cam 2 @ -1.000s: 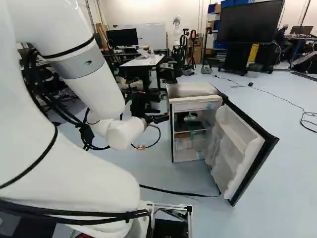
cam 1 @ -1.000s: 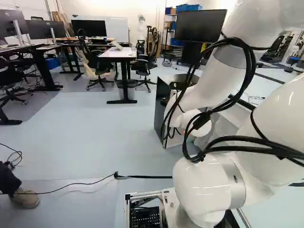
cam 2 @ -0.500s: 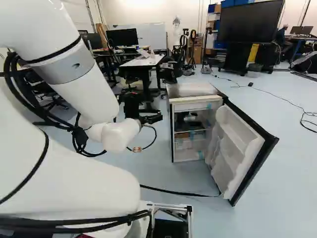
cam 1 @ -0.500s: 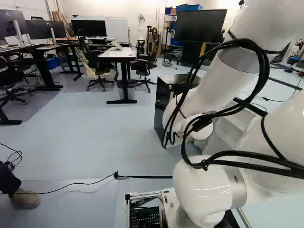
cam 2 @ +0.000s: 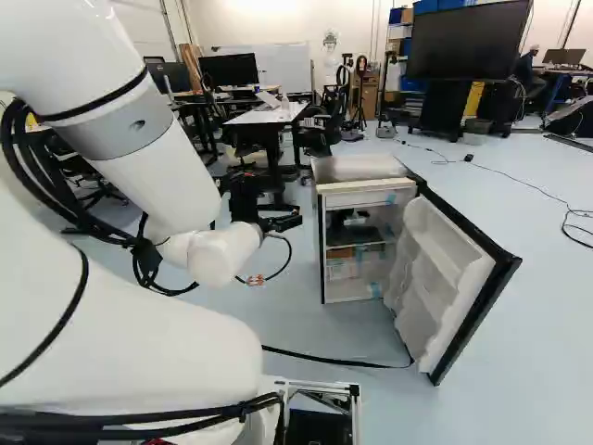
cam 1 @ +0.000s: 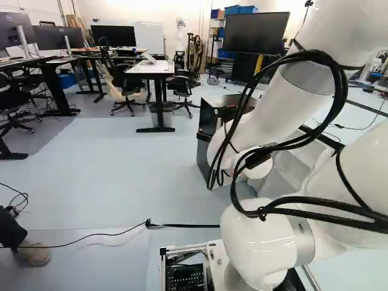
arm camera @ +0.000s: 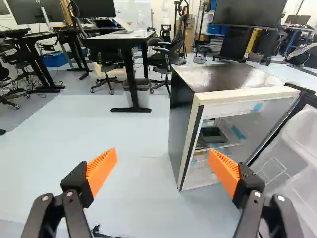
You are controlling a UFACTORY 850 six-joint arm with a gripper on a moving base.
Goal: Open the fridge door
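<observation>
- Wrist view: the black gripper (arm camera: 162,151) has its two fingers spread wide, with nothing pinched between the orange pads (arm camera: 101,171); pale floor (arm camera: 143,198) shows in the gap.
- The small fridge (arm camera: 181,119) stands upright on the floor, ahead of the gripper and off to its right, near but apart from it in the right base view.
- Its door (cam 2: 454,250) stands wide open at the right of the right base view, with the white inner side showing and the free edge swung out toward the base.
- The hinge is on the side of the fridge farther from the gripper, so the open front, with its shelves (cam 2: 357,244), lies between the gripper and the door.
- The white arm (cam 2: 171,176) reaches forward to the left of the fridge in that same view.
- Judging by this, the opening looks done, and what seems left is to draw the gripper clear.
- Should the door need more swing, the gripper would have to cross the front and press on the inner side; cutting that path short could knock the fridge's near front corner.
</observation>
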